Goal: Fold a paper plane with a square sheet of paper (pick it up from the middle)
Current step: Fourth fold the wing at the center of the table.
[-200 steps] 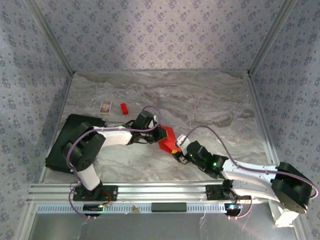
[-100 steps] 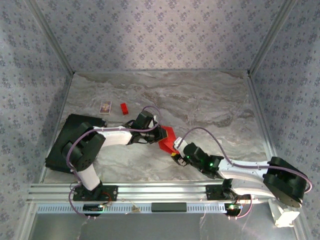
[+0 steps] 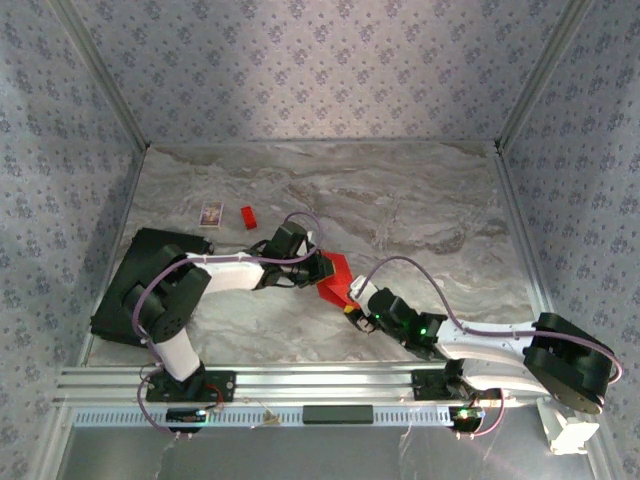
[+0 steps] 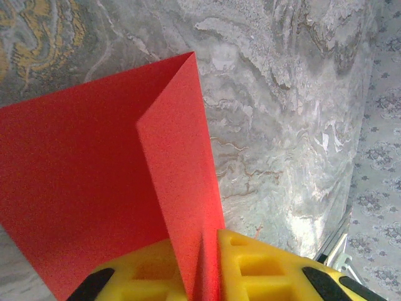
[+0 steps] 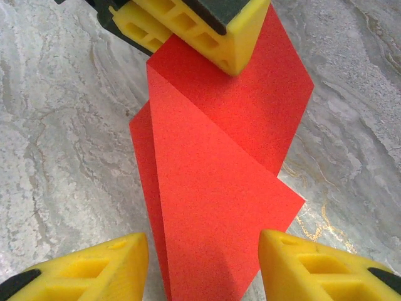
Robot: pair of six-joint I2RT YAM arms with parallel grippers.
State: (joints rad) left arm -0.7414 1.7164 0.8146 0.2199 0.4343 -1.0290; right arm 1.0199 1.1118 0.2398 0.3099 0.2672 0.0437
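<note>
Nearest the arm bases, the right tool (image 5: 203,241) stands released. Its two yellow fingers (image 5: 100,269) are spread apart, one on each side of the near flap of the red paper sheet (image 5: 213,188), and neither clamps it. From this tool's fingertips the sheet runs straight away toward the other arm. It is folded: a sharp crease climbs from between the right tool's fingers, one panel lies over another, and a corner juts out on the side of the right-hand finger. Whether the sheet's low edge rests on the tabletop (image 3: 420,210) I cannot tell.

At the sheet's far end the left tool (image 4: 200,248) is clenched on the paper, with a folded ridge of it pinched between the yellow pads (image 4: 276,276). Ahead of this tool the sheet opens into a broad panel on one side and a narrower one along the crease. From above, the two tools nearly face each other with the sheet between them.

A black slab (image 3: 125,285) lies to the left of the left tool, beneath that arm's elbow. Farther out, beyond the left tool and to its left, sits a small red block (image 3: 248,216). A small patterned card (image 3: 210,213) sits just beside the block. Both are well apart from the sheet.
</note>
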